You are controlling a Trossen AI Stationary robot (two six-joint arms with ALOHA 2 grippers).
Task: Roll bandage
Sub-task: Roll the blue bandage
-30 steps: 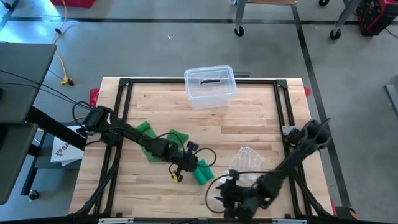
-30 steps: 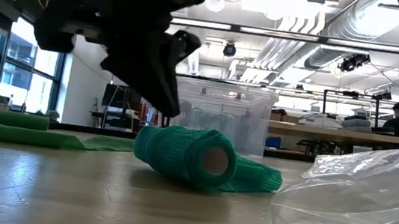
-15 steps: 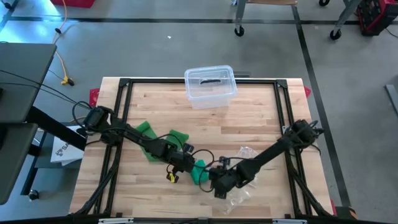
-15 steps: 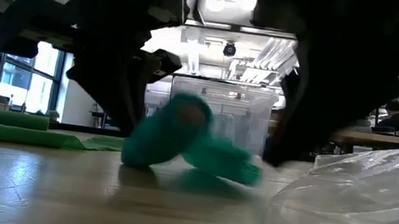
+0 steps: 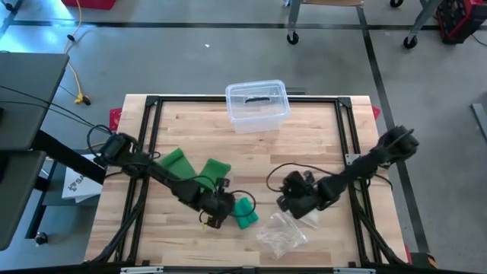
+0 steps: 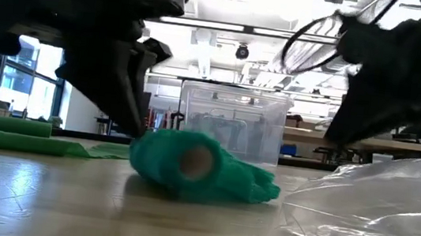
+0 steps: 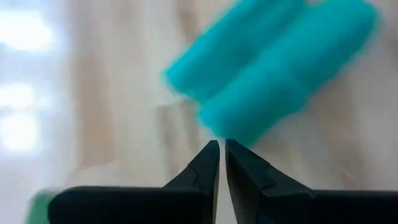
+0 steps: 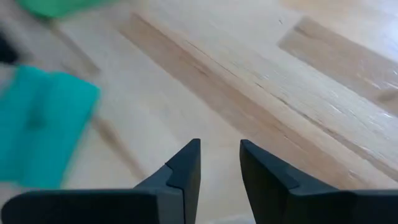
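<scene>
The green bandage roll [image 5: 245, 215] lies on its side on the wooden table [image 5: 304, 144], one hollow end [image 6: 196, 160] facing the near edge, with a loose tail [image 6: 254, 185] beside it. Unrolled green bandage [image 5: 183, 162] lies flat to its left. My left gripper [image 5: 224, 211] is shut, its tips at the roll's left side [image 7: 222, 144]. My right gripper [image 5: 285, 199] stands to the right of the roll and apart from it, open a little, with only bare wood between its fingers [image 8: 221, 155]. My left gripper slants down from the table's left, and its shut fingertips [image 7: 214, 152] stand right at the roll's long side [image 7: 235, 127]. The blur keeps me from telling whether they touch it. The roll rests on the table.
A crumpled clear plastic bag [image 5: 281, 230] lies near the front edge, right of the roll. A clear lidded container [image 5: 257, 105] stands at the far edge in the middle. A black frame [image 5: 152, 137] runs around the table top.
My right gripper came from the near edge up beside the roll, then drew off toward the table's right and far side, rolling its wrist. The plastic bag has shifted toward the near edge. My left gripper moved slightly toward the table's left. The roll's hollow end still faces the near edge.
</scene>
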